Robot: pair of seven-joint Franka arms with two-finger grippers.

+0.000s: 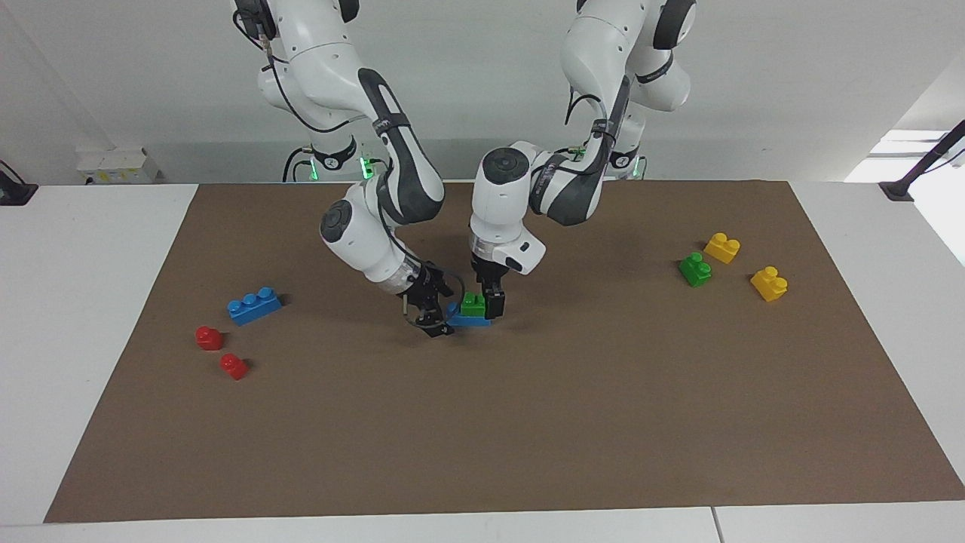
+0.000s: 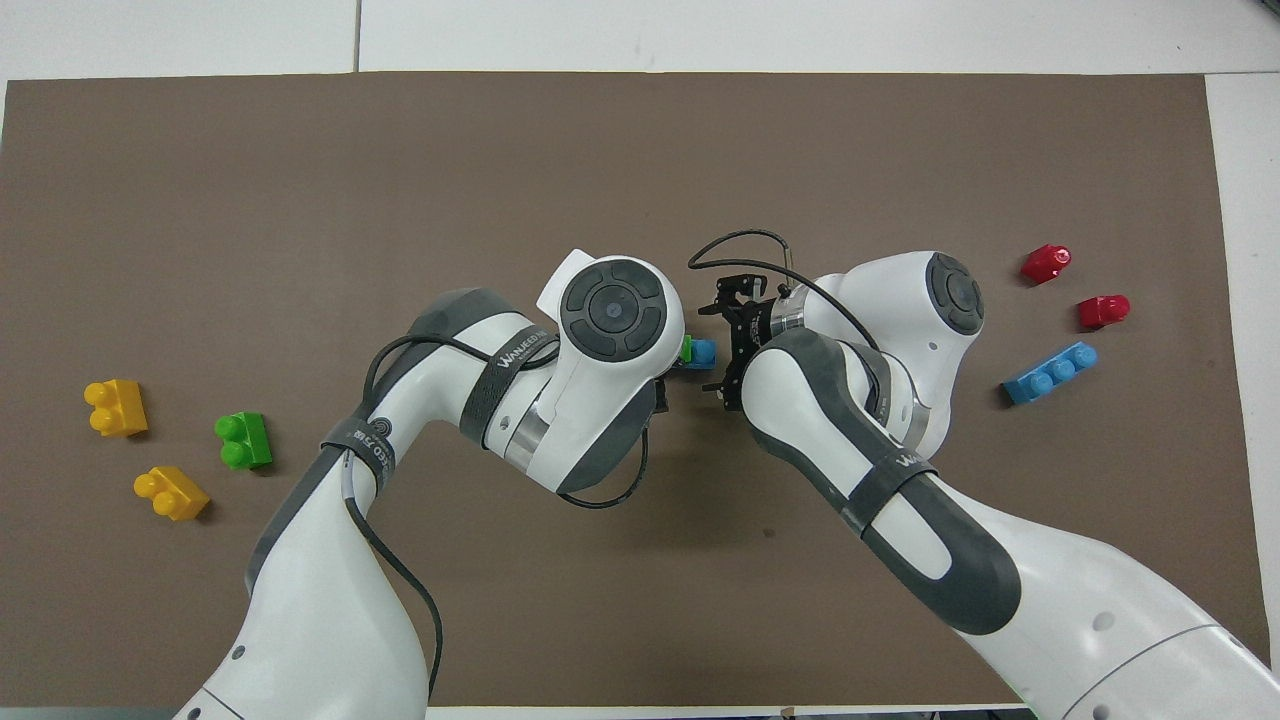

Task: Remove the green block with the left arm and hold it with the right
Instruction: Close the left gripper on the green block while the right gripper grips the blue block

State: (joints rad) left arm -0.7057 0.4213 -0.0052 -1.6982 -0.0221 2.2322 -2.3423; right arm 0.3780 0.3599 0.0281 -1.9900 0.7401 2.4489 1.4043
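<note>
Green block (image 2: pixel 685 348) on blue brick (image 2: pixel 703 353); both arms crowd over it.
</note>
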